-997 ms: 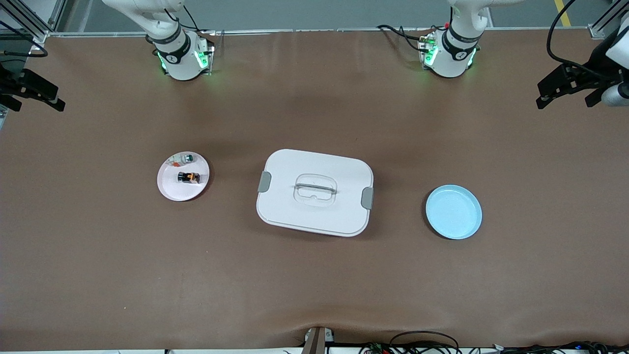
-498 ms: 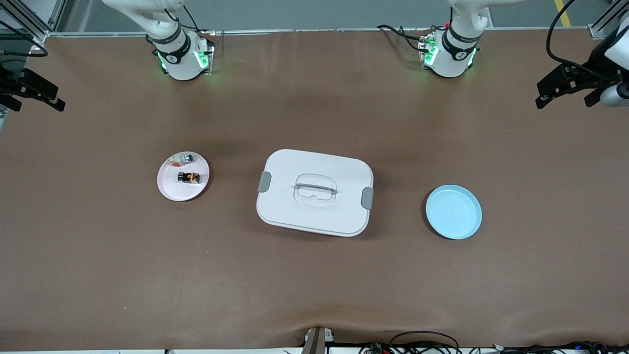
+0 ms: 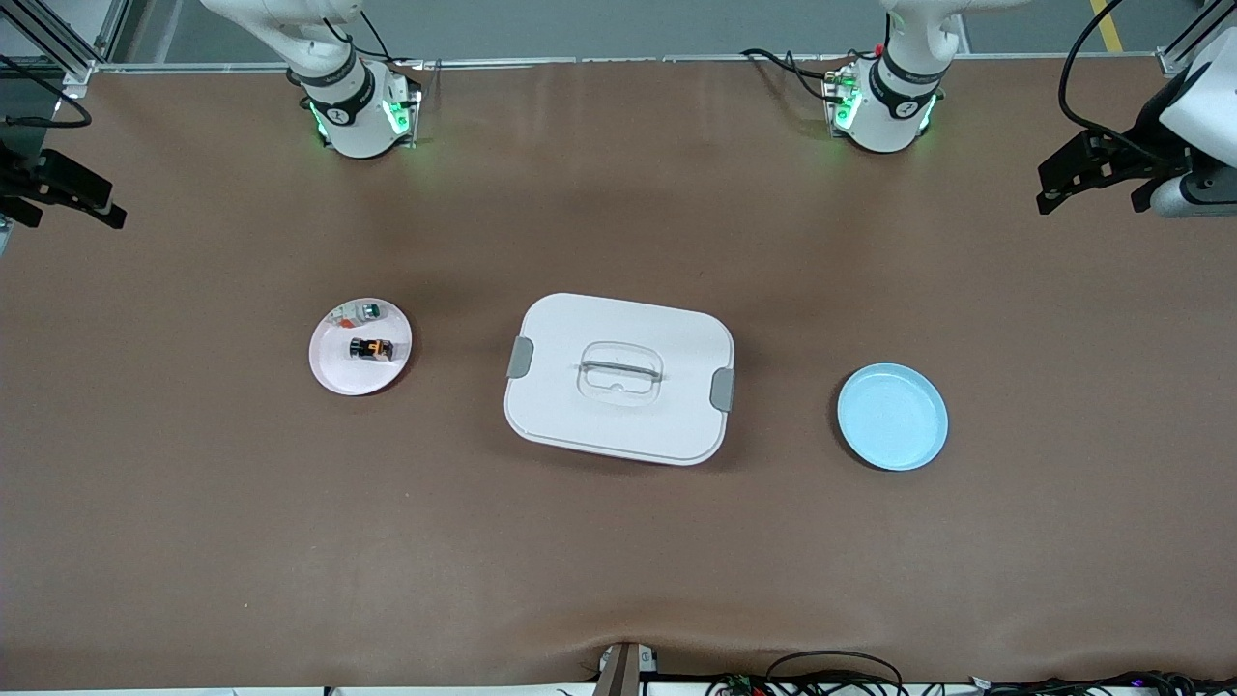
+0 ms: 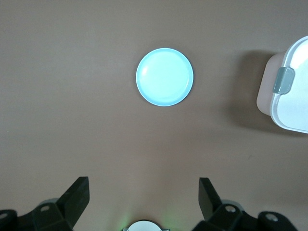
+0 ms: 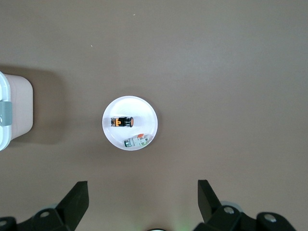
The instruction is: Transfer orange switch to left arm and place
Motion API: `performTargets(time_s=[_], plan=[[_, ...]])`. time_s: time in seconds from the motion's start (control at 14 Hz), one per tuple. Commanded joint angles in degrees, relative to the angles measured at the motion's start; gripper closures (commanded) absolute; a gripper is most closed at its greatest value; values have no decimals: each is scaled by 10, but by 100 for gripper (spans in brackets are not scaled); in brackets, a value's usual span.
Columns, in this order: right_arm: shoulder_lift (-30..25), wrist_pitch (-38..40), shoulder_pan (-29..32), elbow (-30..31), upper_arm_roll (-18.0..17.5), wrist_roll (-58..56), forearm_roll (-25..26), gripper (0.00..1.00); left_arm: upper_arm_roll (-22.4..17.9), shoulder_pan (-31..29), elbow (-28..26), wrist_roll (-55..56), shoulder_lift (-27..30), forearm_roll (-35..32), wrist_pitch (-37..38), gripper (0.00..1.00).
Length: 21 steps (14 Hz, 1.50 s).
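The orange switch (image 3: 371, 348) (image 5: 121, 121), a tiny black block with orange parts, lies on a small pink plate (image 3: 338, 372) (image 5: 144, 108) toward the right arm's end of the table. The white box (image 3: 618, 411) (image 4: 293, 108) (image 5: 14, 113) with grey latches stands in the middle of the table. High over its own end of the table, my right gripper (image 3: 72, 208) (image 5: 142, 187) hangs open and empty, well away from the switch. My left gripper (image 3: 1090, 193) (image 4: 143, 185) is also open and empty, high over the left arm's end of the table.
A small green-topped whitish piece (image 3: 368, 311) (image 5: 136, 141) shares the pink plate with the switch. A light blue plate (image 3: 891, 417) (image 4: 164, 77) lies bare between the box and the left arm's end. Cables run along the table edge nearest the front camera.
The left gripper has shifted a little inward over the table. The right gripper has moved only slightly. The switch, plates and box have not moved.
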<state>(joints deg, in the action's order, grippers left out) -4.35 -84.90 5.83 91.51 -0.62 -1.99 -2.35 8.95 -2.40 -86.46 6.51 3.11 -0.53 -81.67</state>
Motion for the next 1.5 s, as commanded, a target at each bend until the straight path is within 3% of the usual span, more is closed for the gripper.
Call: performTargets(time_s=[0.0, 0.28, 0.43, 0.64, 1.42], plan=[[32, -5, -1, -12, 0, 0, 3, 0, 2, -2, 2, -3, 4, 4, 11, 0], [60, -2, 3, -13, 0, 1, 4, 0, 2, -3, 2, -4, 4, 4, 11, 0], [107, 3, 3, -19, 0, 1, 5, 0, 2, -3, 2, -4, 4, 4, 11, 0], [113, -8, -4, -11, -1, 8, 11, 0, 2, -3, 2, -4, 4, 5, 11, 0], [95, -258, -56, 255, -3, 65, 8, 0, 2, -2, 4, -2, -12, 5, -11, 0]])
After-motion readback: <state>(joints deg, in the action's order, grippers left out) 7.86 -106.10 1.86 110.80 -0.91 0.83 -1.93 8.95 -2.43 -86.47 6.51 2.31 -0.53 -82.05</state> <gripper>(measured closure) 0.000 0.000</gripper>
